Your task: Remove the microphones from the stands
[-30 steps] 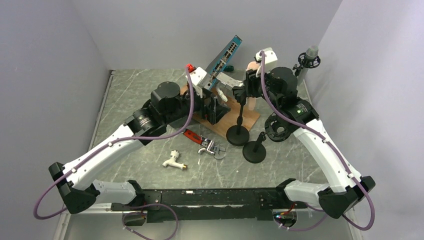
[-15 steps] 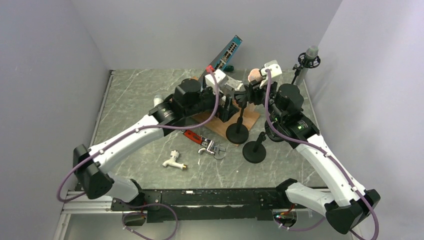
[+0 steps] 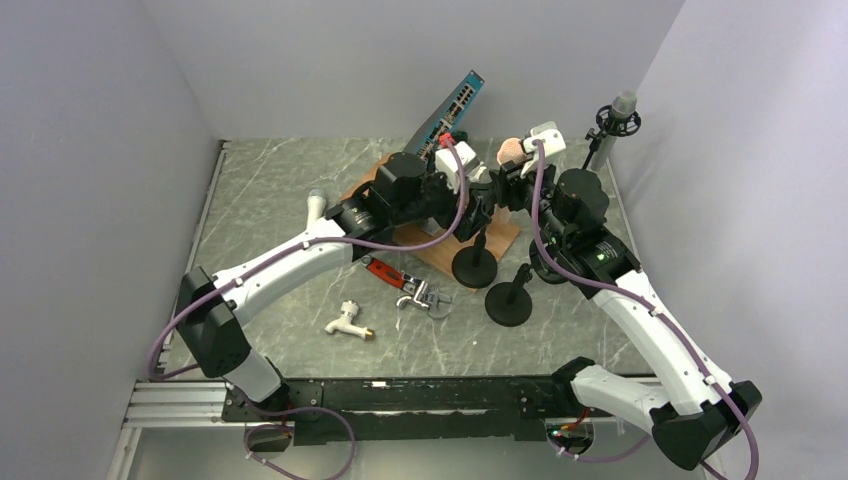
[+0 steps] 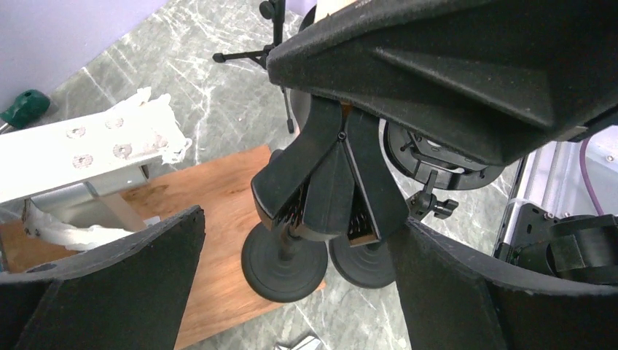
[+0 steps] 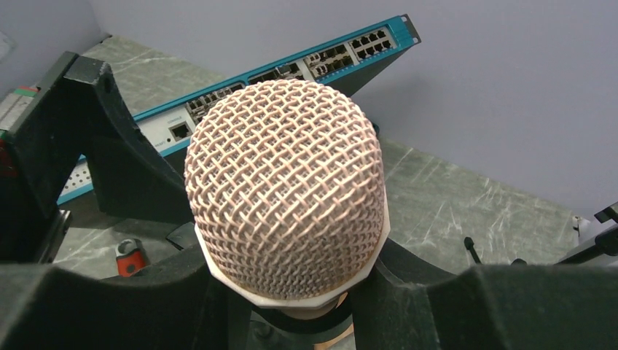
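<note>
Grips mic (image 5: pixel 286 186) with right gripper (image 3: pixel 503 185). Straddles clip (image 4: pixel 328 197) on stand (image 4: pixel 284 266) with left gripper (image 4: pixel 299 219), spread wide. Hemmed by switch (image 5: pixel 342 47) behind, second stand (image 3: pixel 510 295) beside.

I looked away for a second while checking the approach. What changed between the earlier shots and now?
The left gripper swung right and forward; open, it now straddles the stand at its clip. The right gripper shifted slightly and stayed shut on the microphone. The second stand, faucet and network switch did not move.
</note>
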### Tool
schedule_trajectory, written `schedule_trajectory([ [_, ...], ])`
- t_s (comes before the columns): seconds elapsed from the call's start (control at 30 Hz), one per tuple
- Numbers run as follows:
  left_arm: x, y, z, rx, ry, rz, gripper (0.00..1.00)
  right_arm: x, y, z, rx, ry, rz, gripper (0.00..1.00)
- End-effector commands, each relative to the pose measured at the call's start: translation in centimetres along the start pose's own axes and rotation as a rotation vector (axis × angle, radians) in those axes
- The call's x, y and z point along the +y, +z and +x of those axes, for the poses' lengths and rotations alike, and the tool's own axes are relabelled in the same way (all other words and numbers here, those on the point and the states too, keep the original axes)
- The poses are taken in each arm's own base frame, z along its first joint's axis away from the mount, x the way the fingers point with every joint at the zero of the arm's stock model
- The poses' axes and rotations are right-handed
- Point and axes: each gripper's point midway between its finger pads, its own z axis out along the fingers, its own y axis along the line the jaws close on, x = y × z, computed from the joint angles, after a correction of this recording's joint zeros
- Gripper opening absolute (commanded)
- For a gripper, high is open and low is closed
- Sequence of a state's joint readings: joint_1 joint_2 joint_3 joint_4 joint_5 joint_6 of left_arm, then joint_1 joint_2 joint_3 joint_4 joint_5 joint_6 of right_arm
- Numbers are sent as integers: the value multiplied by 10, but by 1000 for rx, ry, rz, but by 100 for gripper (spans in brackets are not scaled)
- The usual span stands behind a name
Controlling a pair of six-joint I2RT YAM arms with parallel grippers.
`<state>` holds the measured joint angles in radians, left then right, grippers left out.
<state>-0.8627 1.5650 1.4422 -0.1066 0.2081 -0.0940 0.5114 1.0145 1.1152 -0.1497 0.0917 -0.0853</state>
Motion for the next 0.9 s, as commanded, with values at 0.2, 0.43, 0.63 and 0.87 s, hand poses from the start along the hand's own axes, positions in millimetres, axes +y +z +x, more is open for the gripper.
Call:
schedule_trajectory([
  [0.2,-11,9,-36,-106,32,61,89,3,-7,-36,-116,40,-20,0],
  [0.43,-15,12,-43,-117,17,82,81,3,-10,-36,-119,48,-24,0],
  [0.63,-24,19,-44,-99,28,140,43,4,-11,-40,-128,58,-27,0],
  [0.87,-21,15,-28,-73,18,127,0,-10,-12,-65,-156,72,43,0],
])
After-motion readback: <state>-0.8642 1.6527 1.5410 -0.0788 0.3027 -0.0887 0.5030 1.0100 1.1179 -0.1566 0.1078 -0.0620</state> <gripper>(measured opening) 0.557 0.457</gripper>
